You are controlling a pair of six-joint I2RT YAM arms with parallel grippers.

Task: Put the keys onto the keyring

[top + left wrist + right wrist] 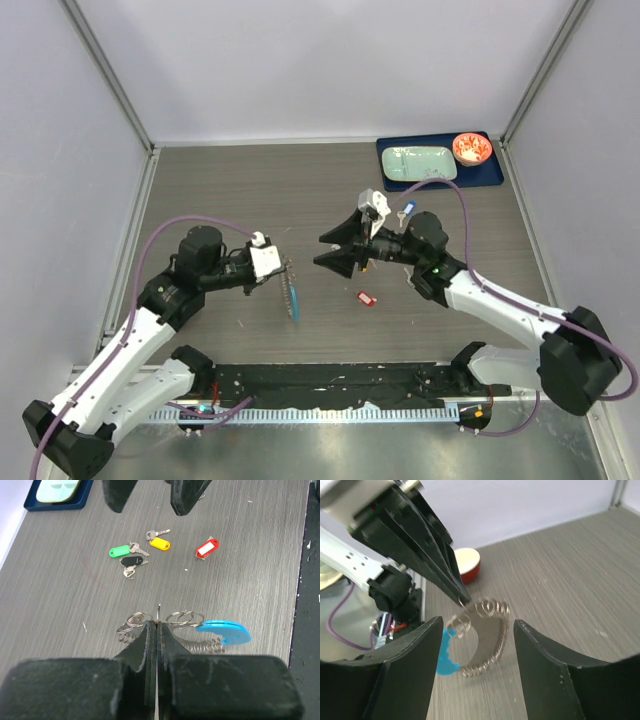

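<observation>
My left gripper (158,625) is shut on the thin wire of the keyring (185,618), which hangs from the jaws above the table. Its blue crescent piece (223,631) hangs at one end. In the top view the left gripper (285,268) holds the ring (291,292) mid-table. My right gripper (477,625) is open, its fingers pointing toward the dangling keyring (490,645) without touching it. Green (119,551), black (131,560), yellow (160,543) and red (207,548) keys lie loose on the table beyond. The red key (366,298) shows from above.
A blue tray (492,175) at the back right carries a pale green plate (418,162) and a red bowl (472,148). A small blue tag (405,212) lies beside the right wrist. A black strip (330,378) runs along the near edge.
</observation>
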